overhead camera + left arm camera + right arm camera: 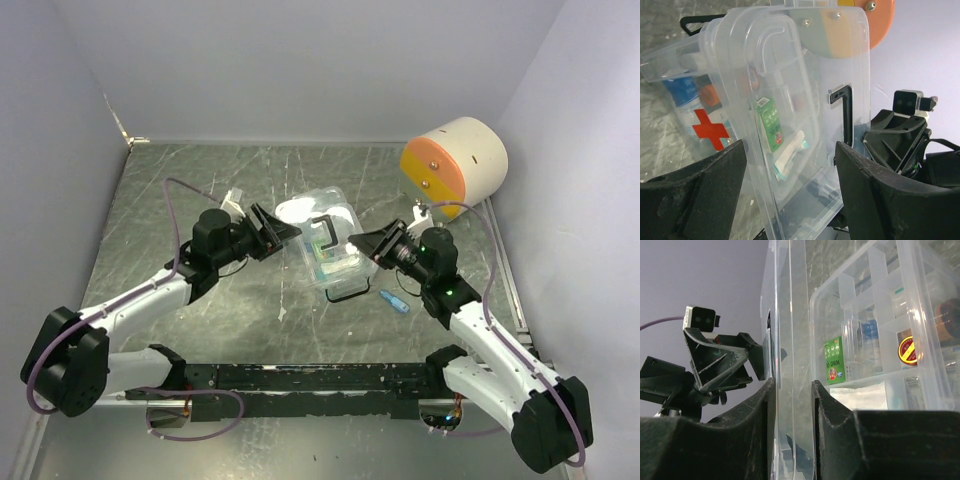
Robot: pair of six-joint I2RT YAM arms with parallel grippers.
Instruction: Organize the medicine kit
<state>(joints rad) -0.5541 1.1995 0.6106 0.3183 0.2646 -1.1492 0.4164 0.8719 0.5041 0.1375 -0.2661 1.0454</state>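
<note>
Step in hand looks like lid work on the medicine kit. The box sits btwn the two grippers w/ its clear lid held roughly flat above it. R gripper is clenched on the lid's thin edge, the pane pinched btwn both fingers. L gripper is spread wide and released. The lid and its black handle are in the gap just ahead of its tips; whether either pad touches plastic can't be told.

To the right of the R fingers the divided tray shows stocked compartments: a green packet, a blue-capped item, and sth w/ a yellow-red sticker. The red cross marking sits left of the L gap.

The lid is loose from the box; whether it is headed open or shut can't be told. Either way, the next move prob. calls for the R arm to help move the pane w/o twisting it. The L gripper would close on the lid's near edge.

The tabletop is dark grey-green, marbled w/ pale scratches. It looks hard and prob. slick, so a light box could skid. A small blue item lies just behind the R gripper, toward its arm's base. A cream cylinder w/ orange face sits past the R gripper, near the far corner. Plain pale walls close in on three sides.
</note>
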